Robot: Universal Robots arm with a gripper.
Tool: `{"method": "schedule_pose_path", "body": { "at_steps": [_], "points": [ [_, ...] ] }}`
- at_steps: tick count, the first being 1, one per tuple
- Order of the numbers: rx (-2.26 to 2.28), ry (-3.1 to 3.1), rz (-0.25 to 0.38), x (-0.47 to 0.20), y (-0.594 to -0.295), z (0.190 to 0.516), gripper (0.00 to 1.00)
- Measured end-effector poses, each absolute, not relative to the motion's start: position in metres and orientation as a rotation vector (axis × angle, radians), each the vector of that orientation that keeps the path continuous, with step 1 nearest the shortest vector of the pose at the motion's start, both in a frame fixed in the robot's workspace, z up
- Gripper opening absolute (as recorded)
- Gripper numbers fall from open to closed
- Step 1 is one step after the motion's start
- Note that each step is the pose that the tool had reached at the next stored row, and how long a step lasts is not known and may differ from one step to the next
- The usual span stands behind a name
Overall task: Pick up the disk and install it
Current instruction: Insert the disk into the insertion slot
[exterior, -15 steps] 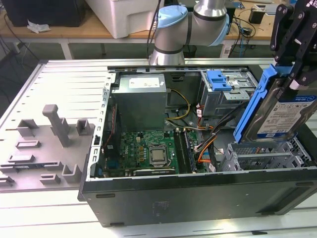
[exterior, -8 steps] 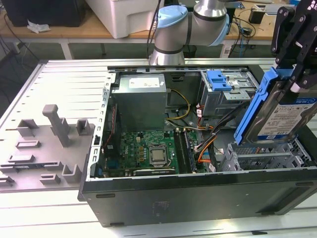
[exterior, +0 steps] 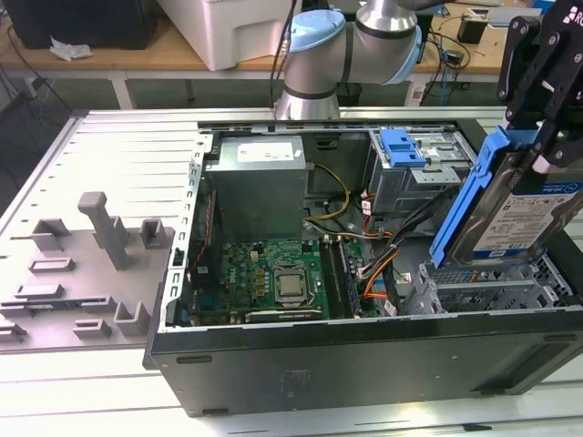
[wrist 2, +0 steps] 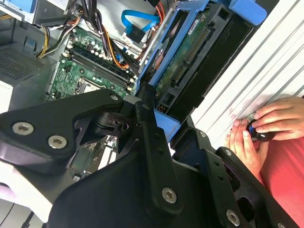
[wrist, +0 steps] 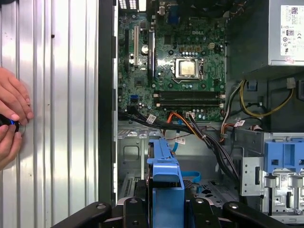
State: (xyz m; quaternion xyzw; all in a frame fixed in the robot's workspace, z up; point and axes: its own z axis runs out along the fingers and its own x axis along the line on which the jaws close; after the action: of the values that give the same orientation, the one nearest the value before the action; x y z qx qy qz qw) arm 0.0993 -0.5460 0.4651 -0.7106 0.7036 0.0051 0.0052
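An open black computer case (exterior: 364, 355) is laid on its side nearest the exterior camera, and its inside is tightly packed. A perforated grey metal drive cage (exterior: 492, 291) is fitted at the near corner, towards the exterior view's right. Bundles of black, orange and yellow cables (exterior: 378, 273) are strung beside it. A green motherboard (exterior: 273, 273) with a square silver socket is mounted flat on the case floor. Above the drive cage the disk (exterior: 524, 214) is held steeply tilted, with its lower end brought down by the cage's top; whether the two touch cannot be told. The black gripper (exterior: 535, 150) is closed on the disk's upper end, its fingers drawn in against the disk. A white-and-blue label is seen on the silver body, and the blue plastic frame (wrist: 165, 190) is seen edge-on in the first wrist view. Farther in, a boxy grey metal power supply (exterior: 260, 182) with a white sticker is set against the far wall, and a blue plastic carrier (exterior: 401, 146) is seated in a second metal bay beside it. The case is carried on a ribbed, silvery metal table (exterior: 118, 146). A matt grey fixture plate (exterior: 91, 264) with upright blocks is placed on the table at the exterior view's left. A person's hands (wrist: 12, 118) are rested on the ribs beside the case, closed round a small dark object. Behind the table the arm (exterior: 351, 41), silver with pale blue caps, is seen, and beyond it a wooden bench (exterior: 137, 59) bearing a white box (exterior: 237, 32).
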Motion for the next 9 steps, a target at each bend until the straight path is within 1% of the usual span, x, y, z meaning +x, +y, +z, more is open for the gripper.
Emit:
{"method": "schedule_pose_path", "body": {
  "at_steps": [9],
  "points": [
    [-2.225, 2.203, 0.016, 0.0996, -0.5460, 0.4630, 0.36]
  ]
}}
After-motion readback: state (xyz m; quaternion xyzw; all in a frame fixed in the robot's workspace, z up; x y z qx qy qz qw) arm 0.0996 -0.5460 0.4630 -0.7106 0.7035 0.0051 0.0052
